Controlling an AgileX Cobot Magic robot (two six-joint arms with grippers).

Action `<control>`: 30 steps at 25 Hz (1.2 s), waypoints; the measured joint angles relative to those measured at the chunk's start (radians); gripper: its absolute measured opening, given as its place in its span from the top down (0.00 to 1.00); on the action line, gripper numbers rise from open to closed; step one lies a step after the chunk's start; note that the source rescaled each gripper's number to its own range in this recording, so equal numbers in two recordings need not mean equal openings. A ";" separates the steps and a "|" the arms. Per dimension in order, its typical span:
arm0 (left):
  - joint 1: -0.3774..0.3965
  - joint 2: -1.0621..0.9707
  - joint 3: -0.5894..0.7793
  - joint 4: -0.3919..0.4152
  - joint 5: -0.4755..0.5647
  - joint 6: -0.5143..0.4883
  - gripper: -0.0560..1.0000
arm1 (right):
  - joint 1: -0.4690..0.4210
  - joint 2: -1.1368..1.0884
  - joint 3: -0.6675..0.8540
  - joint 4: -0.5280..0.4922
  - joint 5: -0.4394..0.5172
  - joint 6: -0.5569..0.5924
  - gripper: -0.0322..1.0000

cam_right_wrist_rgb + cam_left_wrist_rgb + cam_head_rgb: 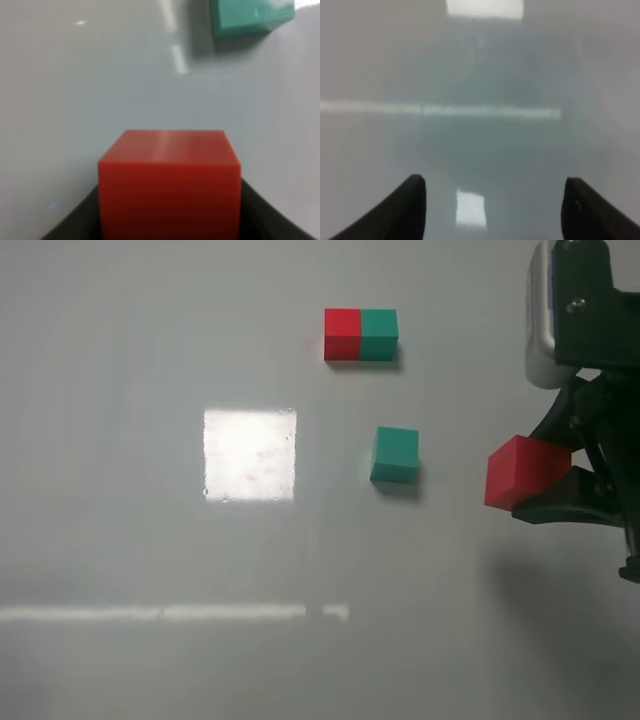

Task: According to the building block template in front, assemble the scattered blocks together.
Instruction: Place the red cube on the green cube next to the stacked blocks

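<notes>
Holding the red cube (520, 472) at the right edge of the overhead frame, my right gripper (535, 480) has its jaws clamped on two opposite flat faces. The shadow below suggests the cube is lifted off the grey table (120, 390). The teal-green cube (396, 453) sits loose on the table just right of centre, apart from the red one. The template (361, 335), a red and a green cube joined flush with red on the left, lies above it in the upper middle.

My left gripper (493, 182) has its jaws spread wide with nothing between them.

I judge these cubes rigid, light and smooth-sided. They won't crush, but could twist in a corner grip, so I'd hold flat faces squarely.

Count: two loose cubes, one red and one teal-green; one two-cube template; four cubes altogether.
</notes>
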 joint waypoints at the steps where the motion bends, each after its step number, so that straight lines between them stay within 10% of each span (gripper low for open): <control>1: 0.000 0.000 0.000 0.000 0.000 0.000 0.51 | 0.019 0.021 -0.016 -0.008 0.005 0.020 0.97; 12: 0.000 0.000 0.000 0.000 0.000 -0.002 0.51 | 0.304 0.284 -0.289 -0.262 0.061 0.162 0.97; 30: 0.000 0.000 0.000 0.000 0.000 -0.002 0.51 | 0.271 0.590 -0.540 -0.226 0.070 -0.042 0.97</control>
